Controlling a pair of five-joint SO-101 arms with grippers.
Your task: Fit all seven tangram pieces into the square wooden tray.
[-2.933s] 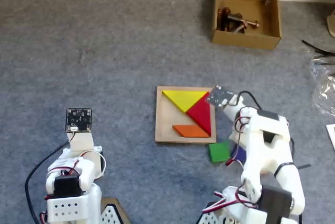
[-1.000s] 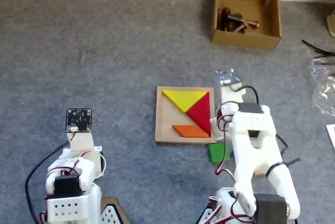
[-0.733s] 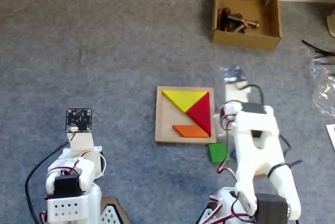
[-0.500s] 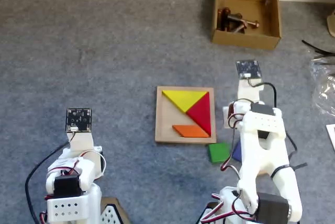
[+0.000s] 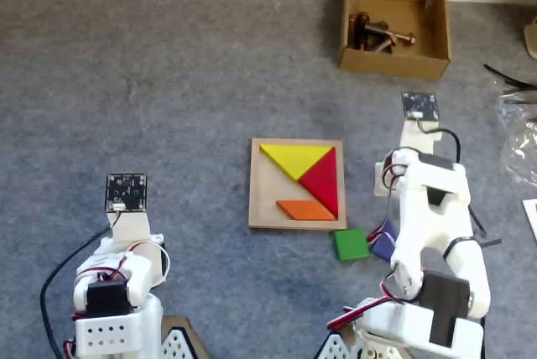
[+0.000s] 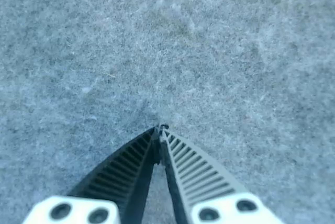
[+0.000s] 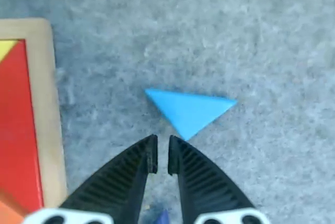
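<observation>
Grey felt worktop [image 5: 168,82], with a cardboard box [image 5: 394,23] at the far edge. The square wooden tray [image 5: 267,195] sits mid-worktop. In it you have a yellow triangle [image 5: 295,158], a red triangle [image 5: 323,181] and an orange parallelogram [image 5: 306,209]; the rest of its floor is bare wood. A green square [image 5: 351,244] lies outside, just beside the tray's near right corner. A dark blue piece [image 5: 383,241] lies just beside that, partly under your right arm. A light blue triangle [image 7: 189,109] lies flat on the felt, apart from the tray rim and just off the tips of your right end effector [image 7: 162,153] (clenched to a thin slit, nothing in it). Your left end effector [image 6: 159,130] is clenched tip to tip over bare felt, well apart from the tray.
</observation>
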